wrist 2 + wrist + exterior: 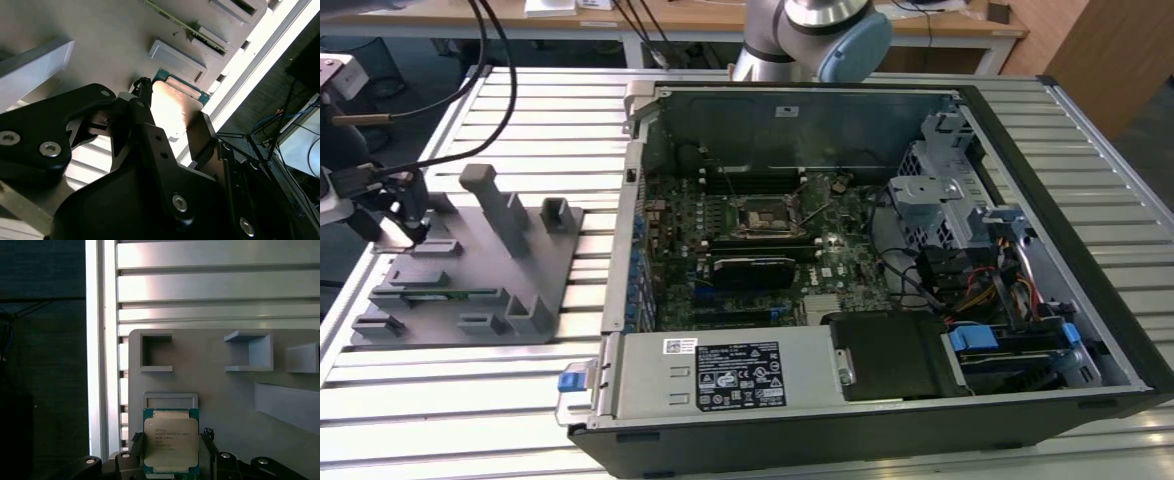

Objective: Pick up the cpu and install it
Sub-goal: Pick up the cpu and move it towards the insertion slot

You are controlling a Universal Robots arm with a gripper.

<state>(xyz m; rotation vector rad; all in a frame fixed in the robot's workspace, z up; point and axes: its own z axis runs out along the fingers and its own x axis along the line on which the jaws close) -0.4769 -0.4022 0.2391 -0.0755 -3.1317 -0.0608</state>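
Grey plastic fixture tray (pixel 454 318), one in number, lies on the slatted metal table (pixel 480 400) at the exterior view's left. One gripper (pixel 411 232) hangs over the tray's far left corner, pointing down, with black cables trailing up from it. One cpu (pixel 171 442) is recorded. It is held flat above the tray near that corner, silvery top upward, just beside a low rectangular frame (pixel 170 400). The first wrist view shows three raised open-sided brackets (pixel 250 352) on the tray beyond the cpu, none holding a part. The gripper's two fingers (pixel 138 440) are closed on the cpu, one on each side, gripping its opposite edges. The cpu is lifted off the tray.

To the right of the tray lies one open computer case (pixel 854 110) on its side. It contains one motherboard (pixel 720 290) with a single black square socket (pixel 761 215) near its middle, and a metal drive cage (pixel 941 195) further right. One arm joint (pixel 814 30) shows behind the case at the top.
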